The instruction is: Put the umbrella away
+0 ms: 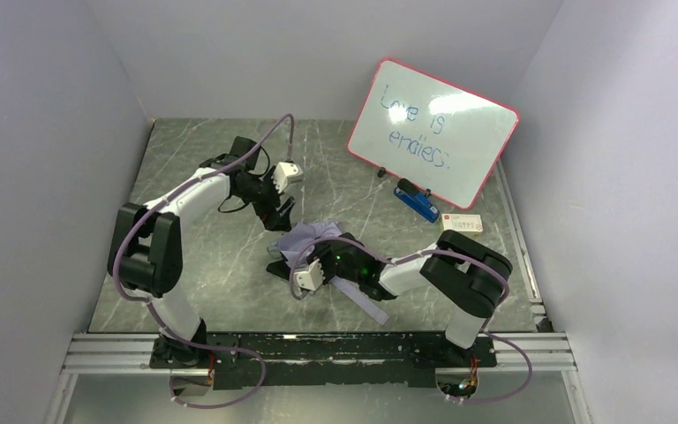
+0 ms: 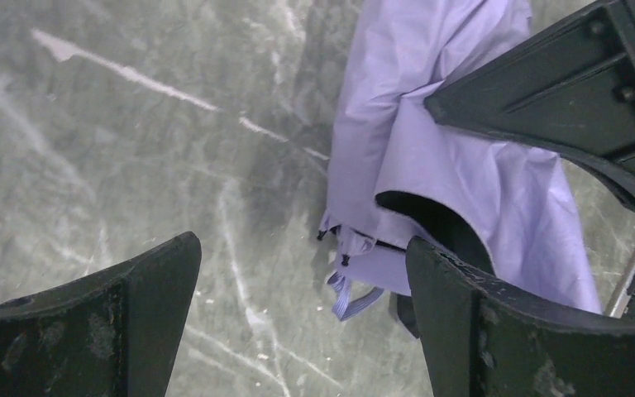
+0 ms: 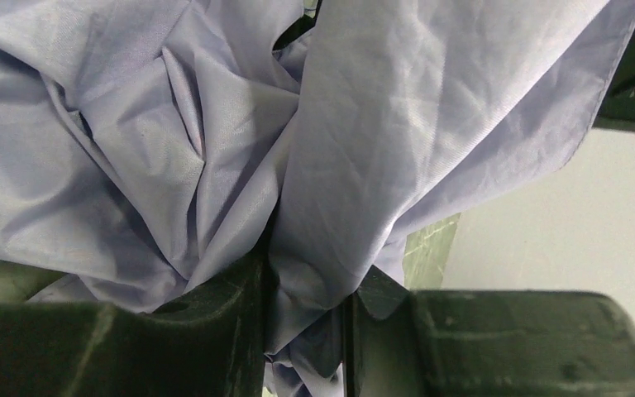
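The umbrella [image 1: 311, 237] lies crumpled on the table's middle, lavender fabric bunched with black lining showing. My right gripper [image 1: 311, 265] is shut on a fold of its fabric; in the right wrist view the lavender cloth [image 3: 215, 141] fills the frame and is pinched between the fingers [image 3: 207, 322]. My left gripper [image 1: 281, 215] hangs open just behind and left of the umbrella. In the left wrist view the fabric [image 2: 455, 165], a rib tip and a lavender strap [image 2: 351, 299] lie by the right finger [image 2: 496, 322]. The handle is hidden.
A whiteboard [image 1: 433, 132] with a pink frame leans at the back right. A blue stapler [image 1: 417, 201] and a small white box [image 1: 462, 223] lie below it. Grey walls close in left, right and behind.
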